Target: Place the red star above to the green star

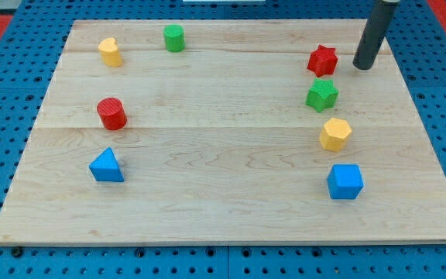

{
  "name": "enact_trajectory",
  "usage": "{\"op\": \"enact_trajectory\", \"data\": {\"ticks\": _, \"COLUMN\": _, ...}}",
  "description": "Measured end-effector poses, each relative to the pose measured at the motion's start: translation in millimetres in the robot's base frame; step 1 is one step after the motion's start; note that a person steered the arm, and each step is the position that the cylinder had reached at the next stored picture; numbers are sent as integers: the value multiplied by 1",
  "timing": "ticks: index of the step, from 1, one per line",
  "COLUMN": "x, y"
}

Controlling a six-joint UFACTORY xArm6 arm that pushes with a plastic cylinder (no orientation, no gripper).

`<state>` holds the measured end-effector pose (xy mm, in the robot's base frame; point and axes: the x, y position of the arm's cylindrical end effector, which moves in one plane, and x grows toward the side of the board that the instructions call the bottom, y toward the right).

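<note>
Nearest the view's bottom sit the blue cube (345, 181) at right and the blue triangular block (106, 166) at left. Further up: the yellow hexagon (335, 134) and the red cylinder (111, 113). Then the green star (321, 95), with the red star (323, 60) just above it, seemingly apart. My tip (362, 66), a bare rod holding nothing, stands just right of the red star. Farthest: a yellow block (110, 52), shape unclear, and the green cylinder (174, 38)

stars 2: red star (323, 60), green star (321, 94) | cylinders 2: red cylinder (111, 113), green cylinder (174, 38) | yellow blocks 2: yellow block at the view's left (110, 52), yellow block at the view's right (335, 134) | blue blocks 2: blue triangular block (106, 166), blue cube (345, 181)
</note>
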<state>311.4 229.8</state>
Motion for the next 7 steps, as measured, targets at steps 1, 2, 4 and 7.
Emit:
{"op": "enact_trajectory", "data": {"ticks": 1, "x": -2, "y": -15}}
{"op": "enact_trajectory", "data": {"ticks": 2, "x": -2, "y": -41}}
{"op": "enact_trajectory", "data": {"ticks": 4, "x": -17, "y": -13}}
{"op": "enact_trajectory", "data": {"ticks": 7, "x": 2, "y": -206}}
